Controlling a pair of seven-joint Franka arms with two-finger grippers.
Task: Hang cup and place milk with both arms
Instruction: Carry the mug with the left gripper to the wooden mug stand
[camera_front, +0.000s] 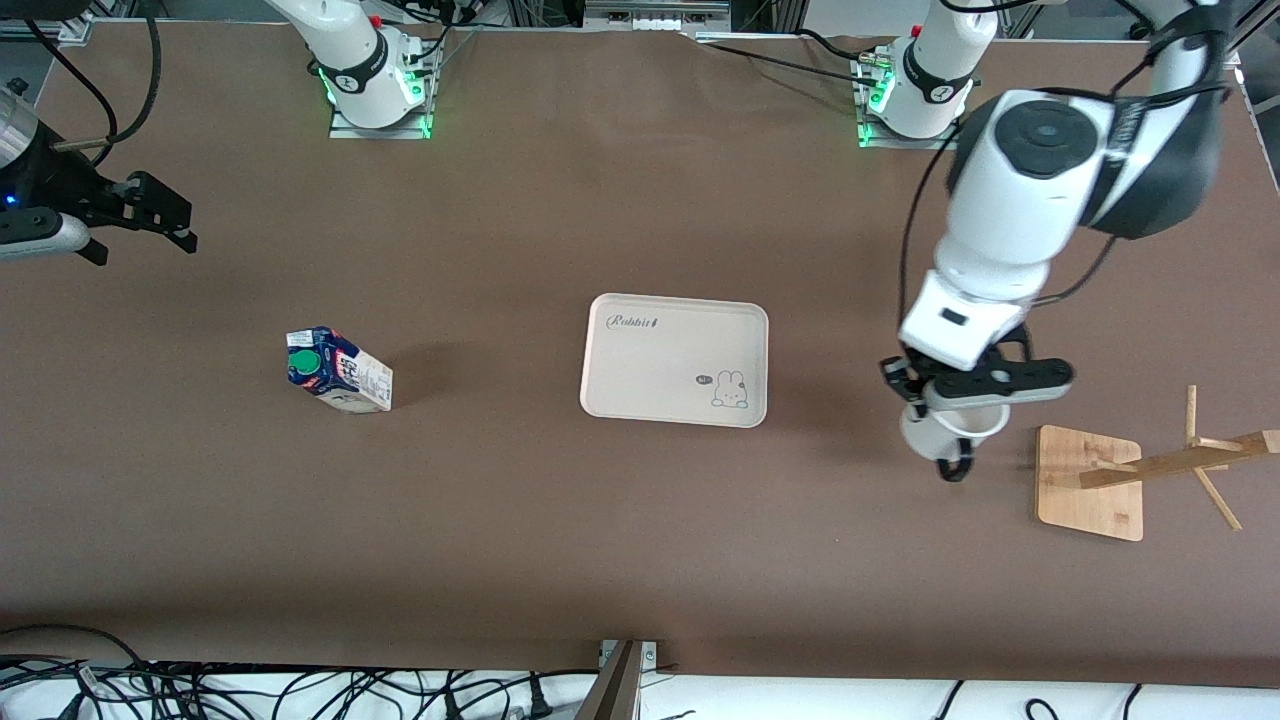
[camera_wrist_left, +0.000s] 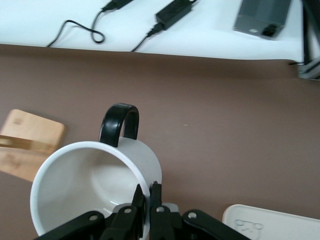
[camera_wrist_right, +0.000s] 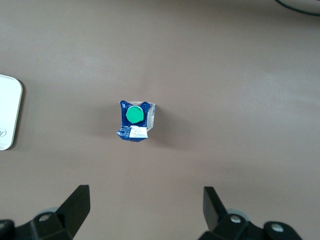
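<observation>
Between my left gripper's (camera_wrist_left: 147, 197) closed fingers: small white black-handled cup (camera_wrist_left: 95, 185), rim pinched, wooden rack (camera_front: 1150, 465) just beside. Below my right gripper's (camera_wrist_right: 145, 207) spread fingers: upright blue-white milk carton (camera_wrist_right: 134, 121).

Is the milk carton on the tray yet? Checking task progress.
No: the milk carton stands on bare table, apart from the tray, toward the right arm's end.

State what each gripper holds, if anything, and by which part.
The left gripper holds the cup by its rim wall, jaws pinching it. The right gripper holds nothing, open above the milk.
</observation>
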